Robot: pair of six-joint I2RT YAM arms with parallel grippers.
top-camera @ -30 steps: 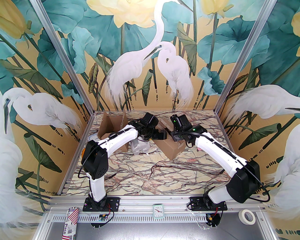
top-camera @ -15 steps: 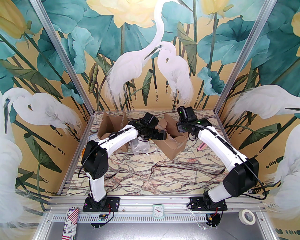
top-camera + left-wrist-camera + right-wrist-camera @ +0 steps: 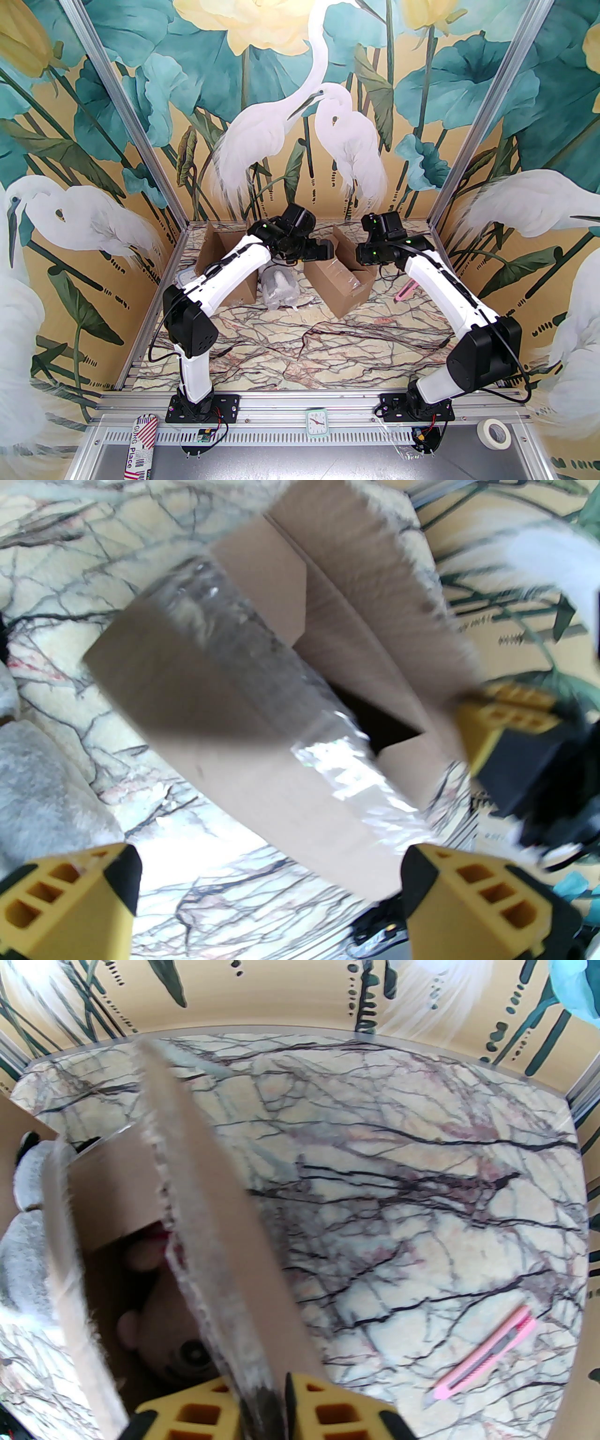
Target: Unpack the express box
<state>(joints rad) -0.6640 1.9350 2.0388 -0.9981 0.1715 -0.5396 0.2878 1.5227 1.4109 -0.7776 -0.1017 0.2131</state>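
**Opened express box (image 3: 340,286) on marble table (image 3: 328,347)**

Flaps raised, brown plush toy (image 3: 164,1330) inside. Left of it, a second open carton (image 3: 220,255). Left gripper (image 3: 269,866) released above the box; right gripper (image 3: 286,1398) clenched on one flap. Alongside: bagged grey plush (image 3: 280,289), pink cutter (image 3: 483,1358). Near edge: striped pack (image 3: 139,443) reading "Place".

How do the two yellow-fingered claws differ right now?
The left gripper is wide open with nothing in it; the right gripper is shut, pinching a flap of the cardboard box. The left gripper hovers above the box without touching it; the right gripper holds it. Both are yellow-tipped.
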